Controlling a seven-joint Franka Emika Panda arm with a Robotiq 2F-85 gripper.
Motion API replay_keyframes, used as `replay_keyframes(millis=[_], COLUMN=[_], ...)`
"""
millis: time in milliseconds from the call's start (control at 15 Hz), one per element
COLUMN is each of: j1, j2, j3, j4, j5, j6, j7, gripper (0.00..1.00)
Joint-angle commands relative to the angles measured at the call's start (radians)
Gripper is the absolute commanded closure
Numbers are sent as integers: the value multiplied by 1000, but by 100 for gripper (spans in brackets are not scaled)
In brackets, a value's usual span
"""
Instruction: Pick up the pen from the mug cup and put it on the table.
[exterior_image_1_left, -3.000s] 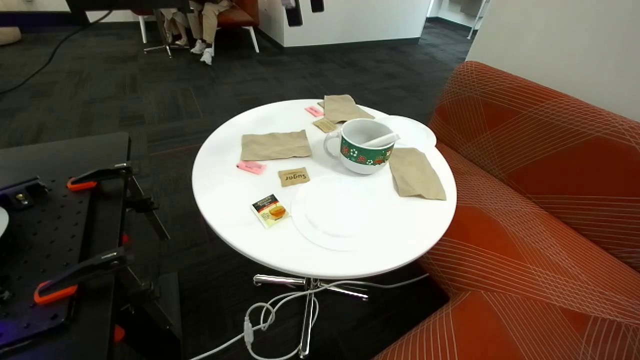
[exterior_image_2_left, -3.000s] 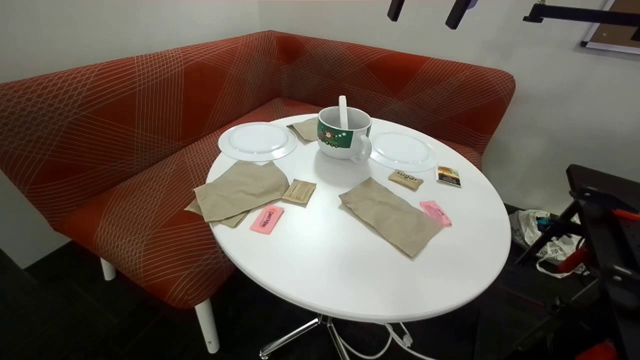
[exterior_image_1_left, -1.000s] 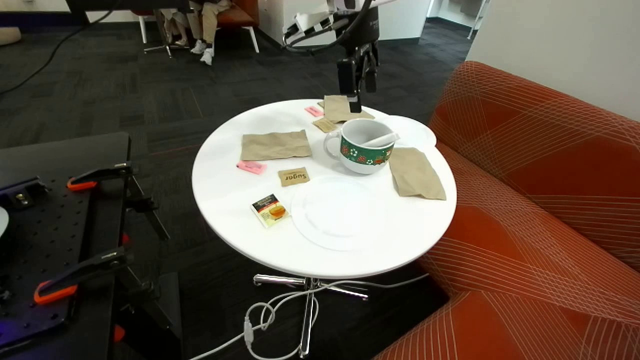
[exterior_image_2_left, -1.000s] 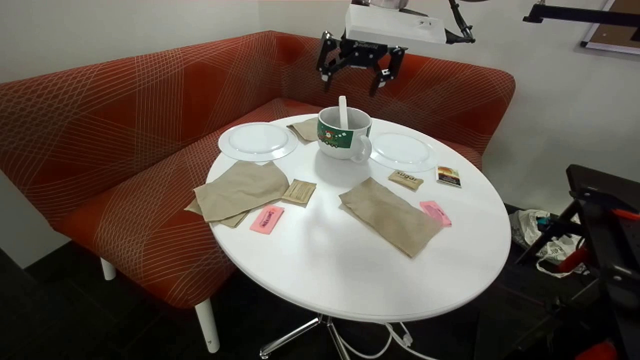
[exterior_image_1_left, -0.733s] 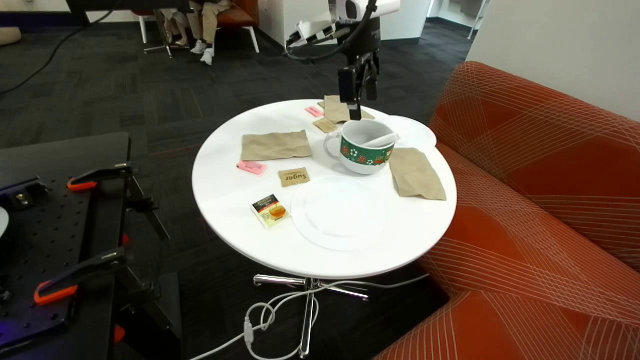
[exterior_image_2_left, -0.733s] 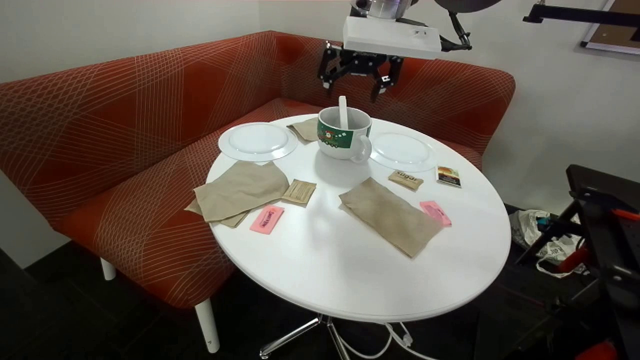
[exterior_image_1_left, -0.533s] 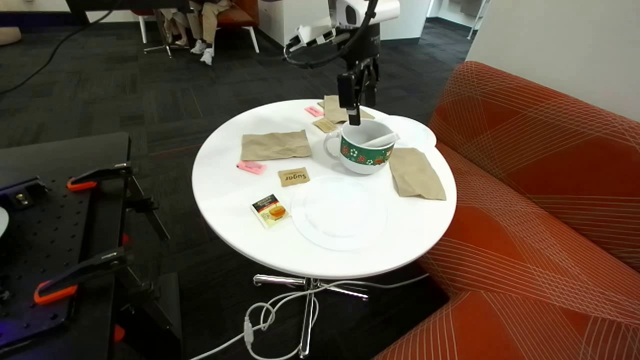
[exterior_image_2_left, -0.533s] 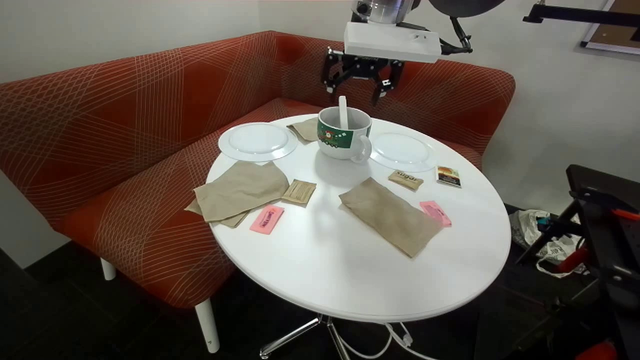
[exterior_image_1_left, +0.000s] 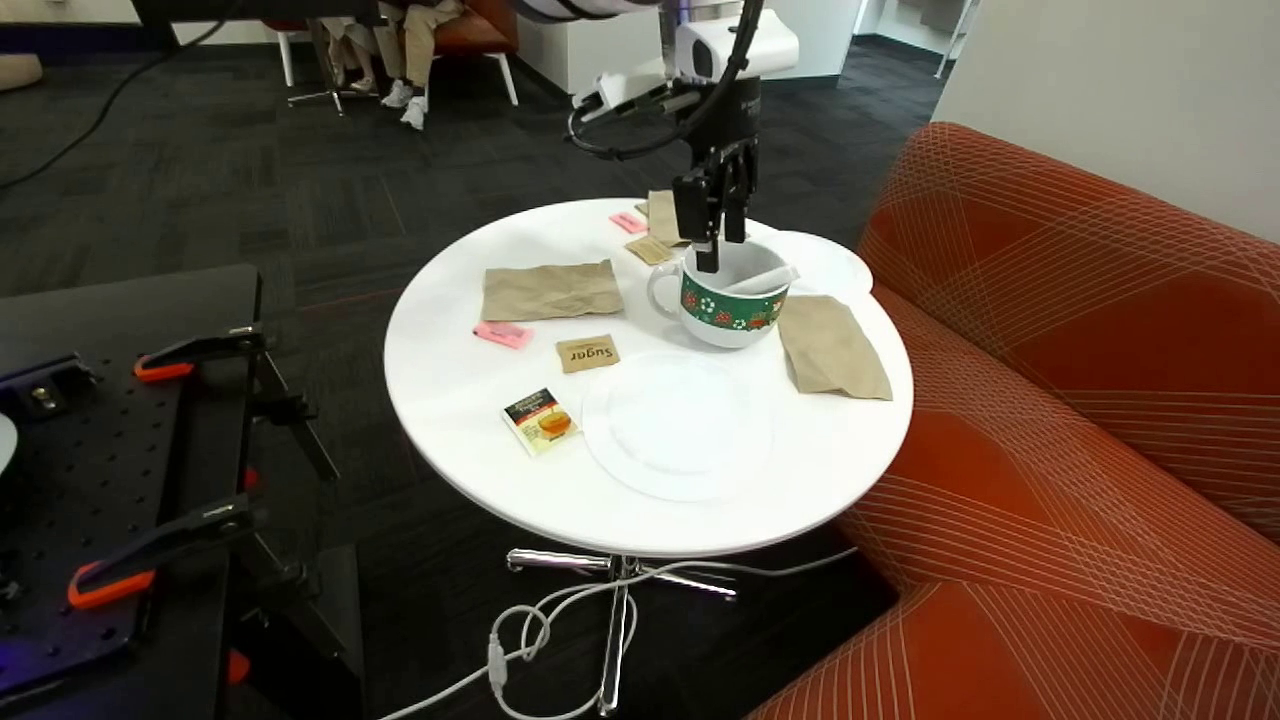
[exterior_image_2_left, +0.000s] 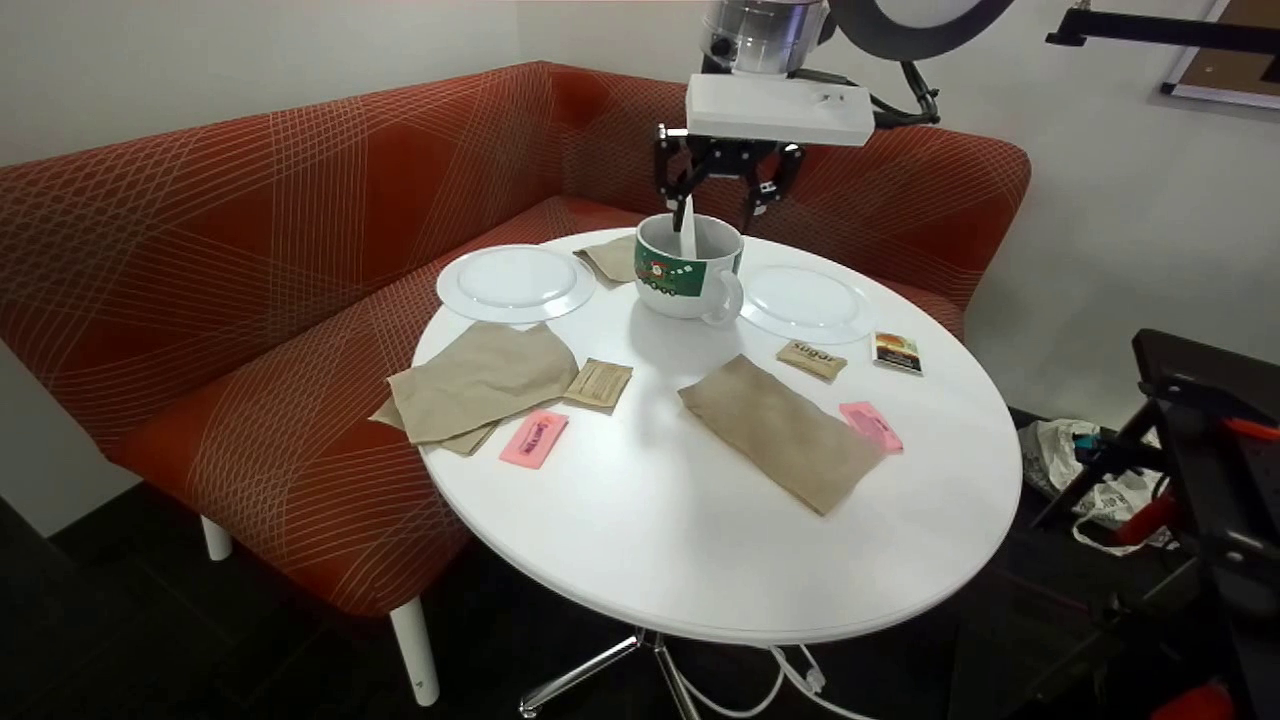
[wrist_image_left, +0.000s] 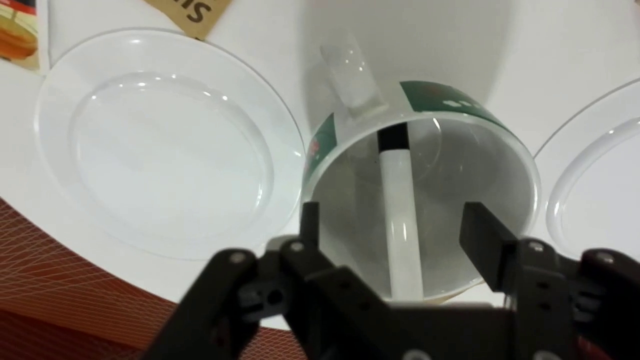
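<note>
One white pen (wrist_image_left: 401, 215) leans in the mug cup (wrist_image_left: 462, 170), right of centre in the wrist view (black end down inside); the gripper (wrist_image_left: 392, 227) has its jaws wide apart low in that frame, one each side of the pen, with nothing held; in both exterior views the mug cup stands on the table (exterior_image_1_left: 450, 350), slightly right of centre.

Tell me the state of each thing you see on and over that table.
Black two-fingered gripper: open, holding nothing.
White mug with green patterned band: upright.
White pen with black end: leaning inside the mug, black end down.
Two round white plates: lying flat.
Brown paper napkins: lying flat.
Brown paper packets: lying flat; sealed or not, cannot tell.
Small pink packets: likewise.
Square yellow-and-black packet: likewise.
</note>
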Motion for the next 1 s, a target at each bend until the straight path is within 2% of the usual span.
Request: replay_keyframes(millis=[0,733,800,933], j1=[9,5,6,14], j2=[46,173,182,198], j3=[-17,-20,-22,-31], j4=[79,236,245,260], j5=[36,72,74,71], j6=[-57,-141,-145,-149], j7=[-41,-83,-87,-78], gripper=[27,38,42,69])
